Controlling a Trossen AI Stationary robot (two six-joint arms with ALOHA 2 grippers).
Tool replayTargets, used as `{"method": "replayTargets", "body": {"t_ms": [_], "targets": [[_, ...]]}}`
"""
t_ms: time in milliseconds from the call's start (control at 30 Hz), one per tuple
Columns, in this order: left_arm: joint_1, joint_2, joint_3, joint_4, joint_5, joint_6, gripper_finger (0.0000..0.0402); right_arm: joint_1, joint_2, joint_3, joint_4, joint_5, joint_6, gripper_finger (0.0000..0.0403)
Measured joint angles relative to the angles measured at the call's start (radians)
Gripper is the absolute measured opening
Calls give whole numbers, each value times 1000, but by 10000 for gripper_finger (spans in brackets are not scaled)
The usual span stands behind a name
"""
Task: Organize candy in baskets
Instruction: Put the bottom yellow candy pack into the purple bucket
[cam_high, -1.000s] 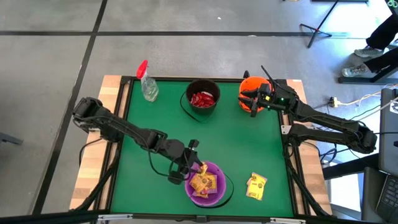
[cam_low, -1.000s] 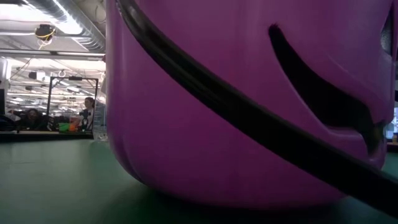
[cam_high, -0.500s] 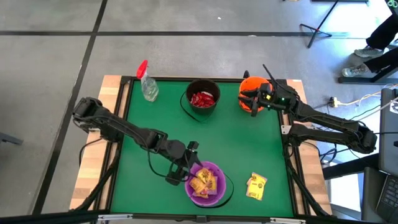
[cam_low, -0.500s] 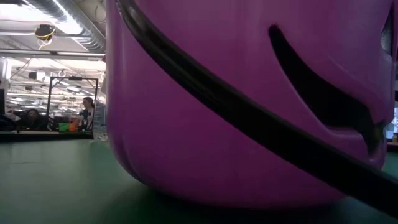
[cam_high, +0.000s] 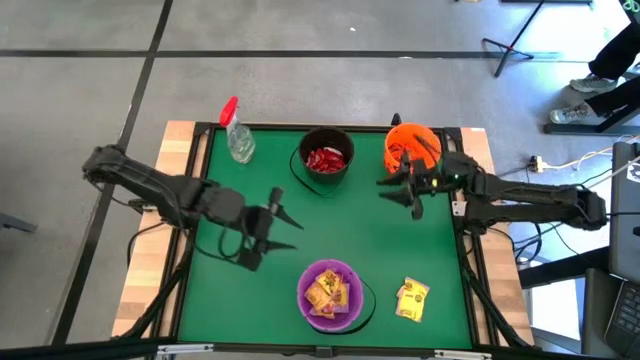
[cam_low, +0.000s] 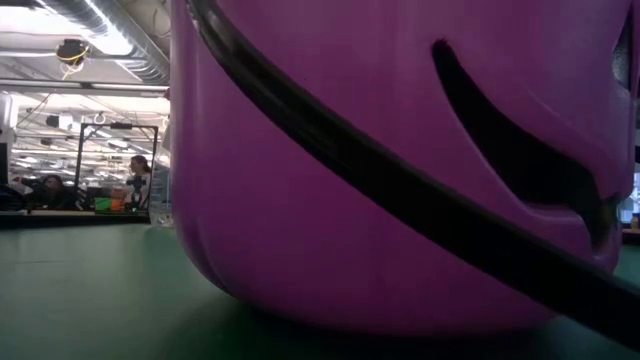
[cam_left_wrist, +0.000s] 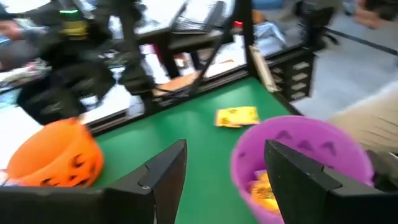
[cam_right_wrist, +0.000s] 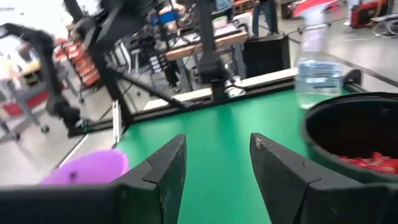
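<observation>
Overhead arrangement of a green surface with two arms. The purple bucket stands at the near edge, about mid-width, and holds several yellow packets. One more yellow packet lies flat on the surface just to the right of that bucket, apart from it. The black bucket stands at the far edge near the middle and contains red packets. The orange bucket occupies the far right corner; its contents cannot be made out. A spray bottle stands near the far left corner.

The left claw hangs over bare surface left of centre, between the black and purple buckets and apart from both; its fingers are spread and hold nothing, and its wrist view looks past them to the purple and orange buckets. The right claw is just in front of the orange bucket, toward the middle of the surface; its fingers stand apart with nothing between them.

In the low view the purple bucket's wall and its dark wire handle fill nearly the whole field.
</observation>
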Motion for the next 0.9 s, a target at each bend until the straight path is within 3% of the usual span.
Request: {"method": "replayTargets", "body": {"t_ms": [100,267,467,700,900], "targets": [[24,-95,-101,29,-39,-32,201,120,0,0,-24,116,-48,177],[74,-222,-346,250,-72,-91,200,300,0,0,-102,286,-64,177],[128,-295,-590,546,-97,-184,200,542,33,1,-328,425,147,177],[161,-286,-679,683,-135,-193,200,760,133,1,-400,492,390,177],[163,-286,-679,726,-96,-207,200,876,307,1,-441,433,544,177]]}}
